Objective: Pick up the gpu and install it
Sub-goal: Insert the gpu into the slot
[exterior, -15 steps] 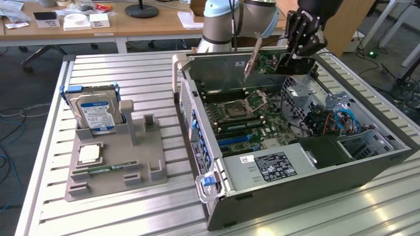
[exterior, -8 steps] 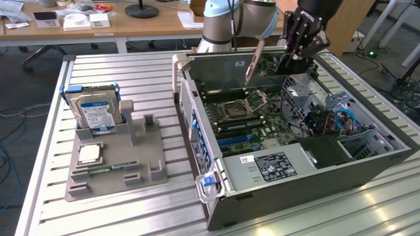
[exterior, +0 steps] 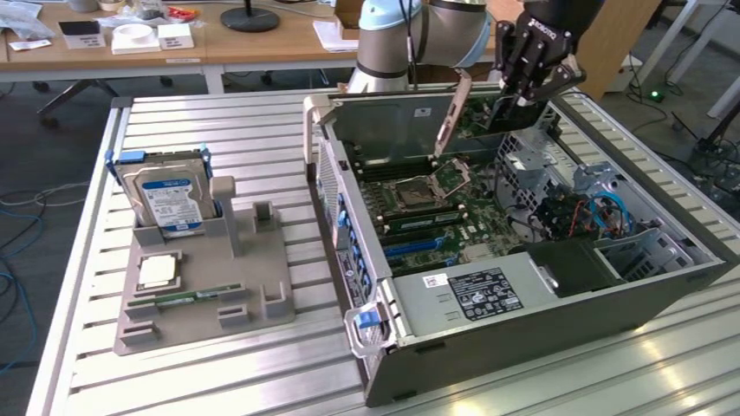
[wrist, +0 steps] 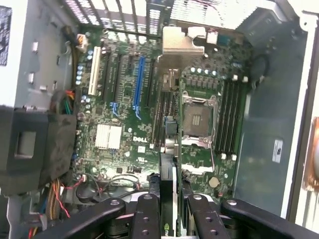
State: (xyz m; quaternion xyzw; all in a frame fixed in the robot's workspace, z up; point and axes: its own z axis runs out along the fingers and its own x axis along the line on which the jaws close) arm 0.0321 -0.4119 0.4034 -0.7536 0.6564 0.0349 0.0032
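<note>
We see the gripper (wrist: 168,211) partly closed, pinching the gpu (wrist: 167,181) edge-on above the motherboard (wrist: 119,99) in the open case (exterior: 521,347); we judge it light, stiff, fragile, best held by its long edges

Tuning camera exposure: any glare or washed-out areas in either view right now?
Exterior view: glare on the table slats at the exterior view's right, beside the case. Wrist view: vent grille washed out white by backlight; motherboard evenly lit.
</note>
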